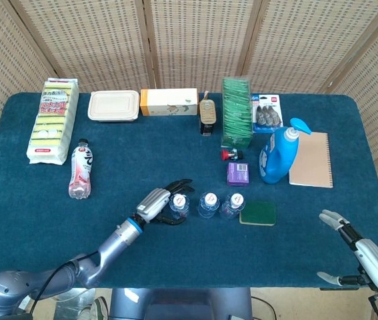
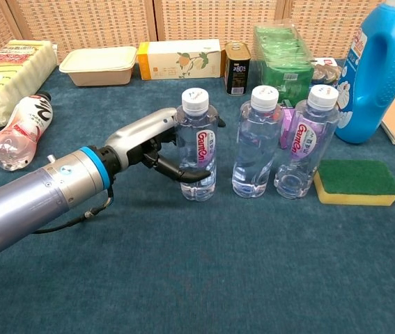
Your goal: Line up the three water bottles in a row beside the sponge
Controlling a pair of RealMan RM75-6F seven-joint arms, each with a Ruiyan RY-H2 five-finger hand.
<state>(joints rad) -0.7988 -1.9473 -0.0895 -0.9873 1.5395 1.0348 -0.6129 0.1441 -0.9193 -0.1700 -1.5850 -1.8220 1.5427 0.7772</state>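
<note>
Three clear water bottles stand in a row left of the green sponge (image 1: 257,213) (image 2: 356,181): the left bottle (image 1: 179,203) (image 2: 197,149), the middle bottle (image 1: 209,203) (image 2: 256,142) and the right bottle (image 1: 233,203) (image 2: 305,142). The right bottle is close against the sponge. My left hand (image 1: 162,203) (image 2: 159,142) is at the left bottle, which stands on the table. Its fingers are spread loosely around the bottle, one behind and one curving past the front. My right hand (image 1: 355,250) hovers off the table's front right corner, fingers apart and holding nothing.
A blue detergent bottle (image 1: 279,155) (image 2: 382,69), a notebook (image 1: 311,160) and a purple pack (image 1: 238,173) lie behind the row. A pink-labelled bottle (image 1: 80,170) (image 2: 19,132) lies at the left. Sponge pack (image 1: 54,120), food container (image 1: 113,105), box (image 1: 169,102) and green packets (image 1: 237,110) line the back.
</note>
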